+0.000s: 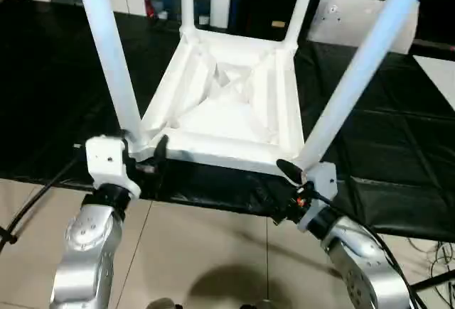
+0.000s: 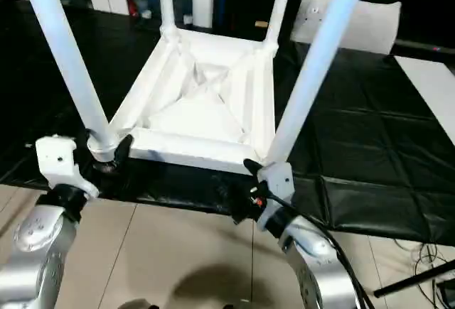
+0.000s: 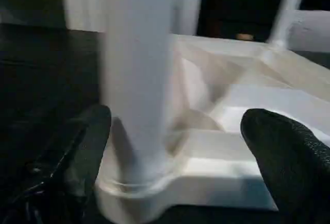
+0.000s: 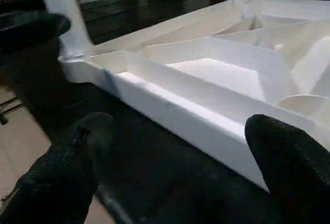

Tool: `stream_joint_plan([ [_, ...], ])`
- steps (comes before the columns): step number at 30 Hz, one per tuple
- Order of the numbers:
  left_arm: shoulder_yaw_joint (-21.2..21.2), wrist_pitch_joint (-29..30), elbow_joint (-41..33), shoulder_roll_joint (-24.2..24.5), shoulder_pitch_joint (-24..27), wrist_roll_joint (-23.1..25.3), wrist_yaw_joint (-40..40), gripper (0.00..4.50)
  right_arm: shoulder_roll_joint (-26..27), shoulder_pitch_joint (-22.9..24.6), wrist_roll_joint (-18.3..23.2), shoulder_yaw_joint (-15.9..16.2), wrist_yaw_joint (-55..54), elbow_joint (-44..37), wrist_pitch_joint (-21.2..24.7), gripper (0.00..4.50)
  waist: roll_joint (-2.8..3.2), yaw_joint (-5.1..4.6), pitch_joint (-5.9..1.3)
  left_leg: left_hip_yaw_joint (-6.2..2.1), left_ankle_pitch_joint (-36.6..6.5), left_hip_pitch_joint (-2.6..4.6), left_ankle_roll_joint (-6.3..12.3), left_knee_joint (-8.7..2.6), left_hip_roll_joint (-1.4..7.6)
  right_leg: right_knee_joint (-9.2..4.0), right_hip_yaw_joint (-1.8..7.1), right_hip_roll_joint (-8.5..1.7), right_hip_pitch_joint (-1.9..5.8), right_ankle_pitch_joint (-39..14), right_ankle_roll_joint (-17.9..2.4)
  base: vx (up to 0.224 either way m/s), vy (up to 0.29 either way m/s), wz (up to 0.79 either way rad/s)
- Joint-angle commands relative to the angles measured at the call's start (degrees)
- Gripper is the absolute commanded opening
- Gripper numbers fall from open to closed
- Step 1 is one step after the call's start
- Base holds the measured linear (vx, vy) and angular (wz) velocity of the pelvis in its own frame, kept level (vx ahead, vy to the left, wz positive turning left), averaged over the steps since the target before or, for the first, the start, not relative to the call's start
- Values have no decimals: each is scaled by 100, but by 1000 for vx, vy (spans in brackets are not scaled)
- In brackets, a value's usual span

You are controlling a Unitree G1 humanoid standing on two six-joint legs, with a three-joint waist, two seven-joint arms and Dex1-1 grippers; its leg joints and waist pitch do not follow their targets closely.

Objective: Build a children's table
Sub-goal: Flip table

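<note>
My left gripper (image 1: pixel 146 151) stands wide apart around the base of the near-left leg (image 1: pixel 106 46), one finger (image 3: pixel 85 147) on each side, not clamping it. My right gripper (image 1: pixel 295 181) is also spread wide, at the tabletop's near-right corner by the near-right leg (image 1: pixel 362 60). The white tabletop (image 1: pixel 227 103) lies upside down on the black bench (image 1: pixel 57 96), ribbed underside up, diagonal ribs crossing at its centre. All four tapered legs stand upright in the corner sockets, the far pair at about eleven and one o'clock. A flat white bag (image 1: pixel 362 18) lies beyond at two o'clock.
</note>
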Motion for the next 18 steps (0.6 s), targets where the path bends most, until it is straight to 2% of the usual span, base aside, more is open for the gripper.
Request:
stream_joint_plan([
  [1, 102, 89, 190, 77, -142, 34, 74, 447, -40, -41, 74, 32, 61, -33, 129, 450, 83, 2, -258, -223, -1579, 32, 28, -586, 580, -518, 458, -569, 209, -1746, -838, 0, 0, 0],
  [3, 145, 124, 302, 128, -233, 17, 73, 431, -34, -50, 75, 59, 75, -38, 157, 450, 83, 4, -263, -228, -1603, 29, -23, -592, 579, -515, 460, -568, 206, -1744, -807, 0, 0, 0],
  [4, 188, 152, 373, 147, -286, 44, 148, 420, -41, -44, 89, 93, 105, -62, 187, 450, 125, 5, -270, -232, -1614, 30, -72, -596, 584, -507, 464, -566, 199, -1643, -810, 0, 0, 0],
  [5, 215, 168, 412, 156, -313, 59, 213, 412, -47, -39, 98, 118, 127, -76, 202, 450, 104, 2, -278, -230, -1598, 25, -83, -595, 583, -501, 463, -565, 204, -1538, -824, 0, 0, 0],
  [8, 261, 119, 545, 156, -396, 23, 278, 386, -41, -30, 110, 148, 169, -92, 238, 450, 98, 19, -296, -216, -1433, 12, -36, -581, 571, -486, 470, -576, 217, -1336, -875, 0, 0, 0],
  [12, 129, -23, 1026, 218, -716, -59, -69, 363, 3, -81, 58, 217, 154, -13, 221, 450, 89, 50, -320, -218, -1024, -4, 65, -577, 583, -429, 457, -579, 241, -855, -969, 0, 0, 0],
  [13, 129, -23, 1026, 218, -716, -59, -69, 354, 3, -81, 58, 217, 154, -13, 221, 450, 91, 54, -332, -204, -1007, 21, 77, -564, 578, -417, 456, -568, 225, -762, -989, 0, 0, 0],
  [14, 108, -45, 1115, 235, -762, -23, -73, 329, 12, -94, 53, 225, 152, -1, 220, 450, 91, 53, -338, -214, -959, 13, 84, -564, 587, -399, 455, -582, 243, -676, -1024, 0, 0, 0],
  [16, 79, -78, 1402, 271, -946, 22, -89, 322, 43, -116, 36, 269, 167, 22, 216, 450, 115, 52, -341, -199, -933, 13, 117, -557, 575, -396, 457, -575, 245, -561, -1062, 0, 0, 0],
  [18, 77, -84, 1497, 278, -1013, 14, -104, 316, 53, -119, 32, 286, 177, 26, 214, 450, 108, 53, -341, -198, -915, 14, 128, -558, 581, -392, 457, -583, 250, -504, -1101, 0, 0, 0],
])
